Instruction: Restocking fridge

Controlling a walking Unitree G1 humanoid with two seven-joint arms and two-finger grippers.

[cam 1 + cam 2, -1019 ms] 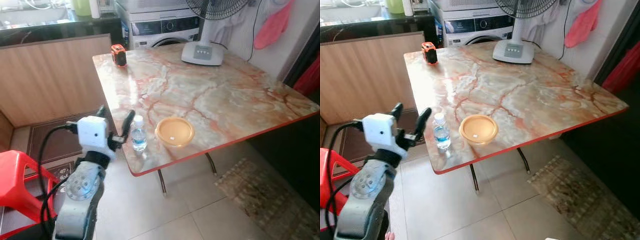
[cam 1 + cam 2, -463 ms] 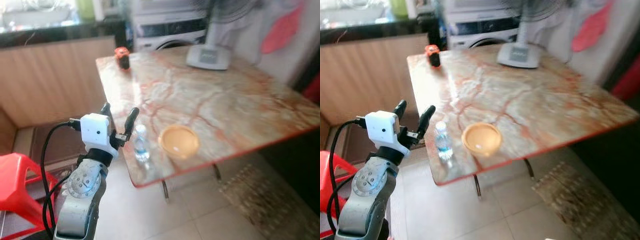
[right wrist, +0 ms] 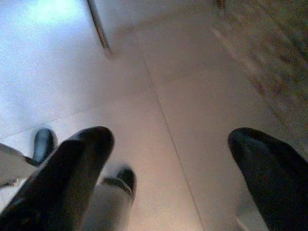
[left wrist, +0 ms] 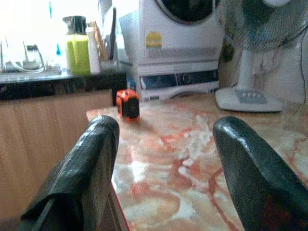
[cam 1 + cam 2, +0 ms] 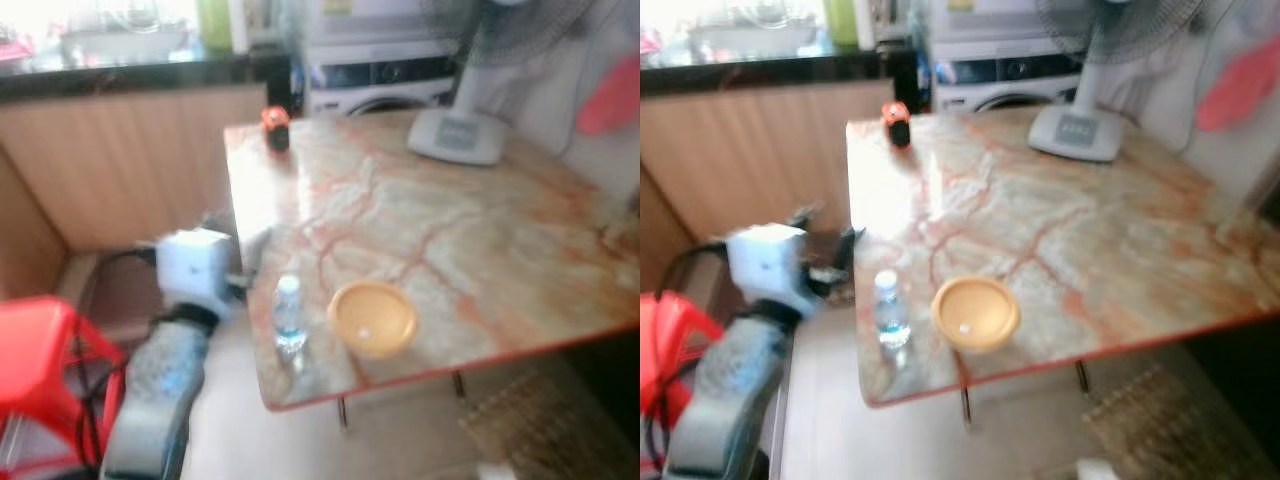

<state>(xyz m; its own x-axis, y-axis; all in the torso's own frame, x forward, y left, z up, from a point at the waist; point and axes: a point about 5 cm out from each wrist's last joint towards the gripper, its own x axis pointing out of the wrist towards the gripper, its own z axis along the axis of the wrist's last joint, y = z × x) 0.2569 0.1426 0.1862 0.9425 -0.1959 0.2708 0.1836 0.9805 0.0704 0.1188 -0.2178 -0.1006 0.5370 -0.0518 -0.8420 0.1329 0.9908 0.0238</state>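
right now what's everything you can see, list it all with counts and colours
table: 1, orange-veined marble top, red edge, ahead
water bottle: 1, clear, upright near the table's front edge
bowl: 1, yellow-orange, beside the bottle, apart from it
tape measure: 1, orange and black, far corner
fan: 1, white base, far side of table
washing machine: 1, white, behind the table
stool: 1, red, on the floor at left
left gripper: black fingers open, raised toward the table
right gripper: black fingers open, hanging over the floor tiles
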